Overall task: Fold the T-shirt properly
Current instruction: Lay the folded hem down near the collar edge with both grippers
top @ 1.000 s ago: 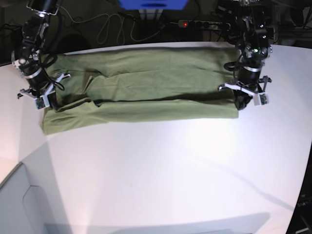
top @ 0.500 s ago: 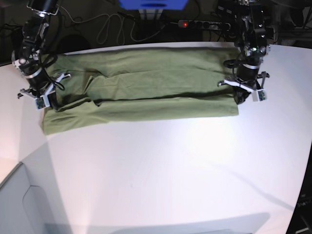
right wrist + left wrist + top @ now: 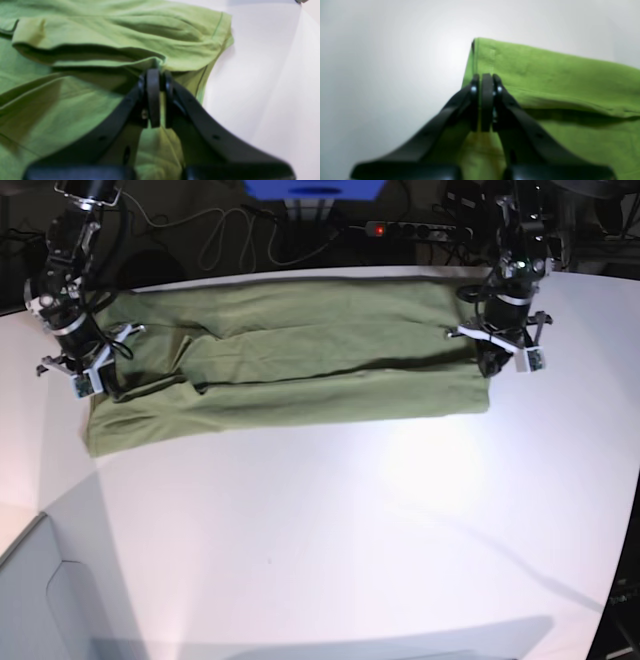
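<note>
As the olive-green T-shirt [image 3: 290,365] lies stretched lengthwise across the far part of the white bench [image 3: 360,530], one arm stands at each of its ends. In the base view the shirt forms a long band with a lengthwise fold line running through its middle; the near strip lies flat toward the camera, the far strip behind it, with some wrinkles near the left end.

Left tool [image 3: 486,80]: fingers pressed together, pads meeting with no gap seen. In the left wrist view the tips sit at the shirt's end edge, just behind the corner of the near folded layer. Cloth lies beneath and beyond the tips; whether any is pinched between the pads cannot be told, the view being blurred. In the base view this tool [image 3: 494,358] is at the shirt's right end, over the fold line.

Right tool [image 3: 153,75]: fingers likewise pressed together. In the right wrist view the tips meet a raised fold edge of the shirt, which appears caught there; sleeve and hem cloth bunch beyond it, bare bench to the right. In the base view this tool [image 3: 98,380] is at the shirt's left end.

A power strip [image 3: 420,229] with a red light sits behind the bench.
</note>
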Motion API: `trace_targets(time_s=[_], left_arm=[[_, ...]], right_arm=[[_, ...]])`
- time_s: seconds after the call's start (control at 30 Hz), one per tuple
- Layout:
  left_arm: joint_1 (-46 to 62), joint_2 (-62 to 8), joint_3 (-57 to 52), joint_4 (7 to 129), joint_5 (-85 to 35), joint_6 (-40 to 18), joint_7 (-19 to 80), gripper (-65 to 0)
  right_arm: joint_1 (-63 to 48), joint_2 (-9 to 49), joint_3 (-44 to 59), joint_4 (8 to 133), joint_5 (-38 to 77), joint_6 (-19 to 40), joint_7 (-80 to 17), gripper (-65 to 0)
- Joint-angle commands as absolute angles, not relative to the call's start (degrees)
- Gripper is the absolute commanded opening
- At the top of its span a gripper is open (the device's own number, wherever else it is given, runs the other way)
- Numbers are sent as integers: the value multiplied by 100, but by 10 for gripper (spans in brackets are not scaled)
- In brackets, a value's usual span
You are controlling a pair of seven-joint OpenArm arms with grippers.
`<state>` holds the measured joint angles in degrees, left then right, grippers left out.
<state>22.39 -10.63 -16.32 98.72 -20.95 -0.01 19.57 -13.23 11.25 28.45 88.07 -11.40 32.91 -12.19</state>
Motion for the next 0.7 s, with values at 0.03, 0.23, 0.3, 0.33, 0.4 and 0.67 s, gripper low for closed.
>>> trace_targets(time_s=[0.03, 0.23, 0.3, 0.33, 0.4, 0.67], left_arm=[[2308, -1121, -1666, 10211, -2123, 4, 1763, -650], [2519, -1121, -1631, 10624, -2123, 4, 1763, -650], [2536, -1121, -1631, 10624, -2123, 4, 1763, -650], [2545, -1121, -1631, 10624, -2123, 4, 1763, -650], [2563, -1121, -1631, 10624, -2123, 4, 1763, -650], [2782, -1112, -1657, 10756, -2123, 4, 1754, -650]], right_arm=[[-1288, 1209, 2879, 8901, -1059, 3371, -1086, -648], [-1288, 1218, 2879, 8901, -1068, 3371, -1103, -648], [-1288, 1218, 2879, 8901, -1068, 3371, -1103, -648], [-1288, 1218, 2879, 8901, -1068, 3371, -1103, -648], [-1288, 1209, 2879, 8901, -1068, 3371, -1103, -648], [-1288, 1209, 2879, 8901, -1068, 3371, -1103, -648]])
